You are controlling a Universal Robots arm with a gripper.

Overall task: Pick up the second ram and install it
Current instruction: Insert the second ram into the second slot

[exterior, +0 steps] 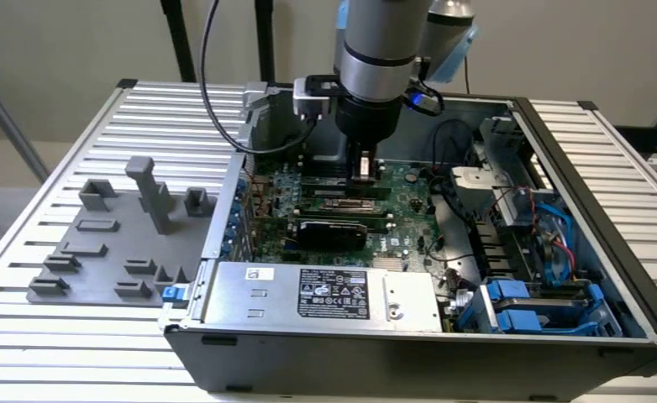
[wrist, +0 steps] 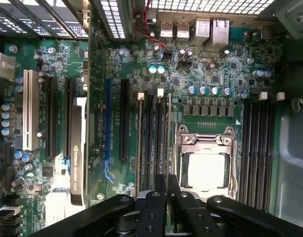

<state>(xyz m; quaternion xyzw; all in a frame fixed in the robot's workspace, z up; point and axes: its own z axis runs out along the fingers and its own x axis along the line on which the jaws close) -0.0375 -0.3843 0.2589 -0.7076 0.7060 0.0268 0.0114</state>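
The gripper (exterior: 364,172) hangs inside the open computer case (exterior: 597,168), low over the motherboard (exterior: 402,206), its fingers (wrist: 161,190) drawn narrow and pinched on the second ram (wrist: 168,133). In the wrist view the stick stands on edge, running out from the fingertips over the memory slots (wrist: 153,136) just beside the CPU socket (wrist: 206,170). At nine o'clock from the case in the exterior view, the grey fixture tray (exterior: 110,252) rests on the slatted table (exterior: 70,151)
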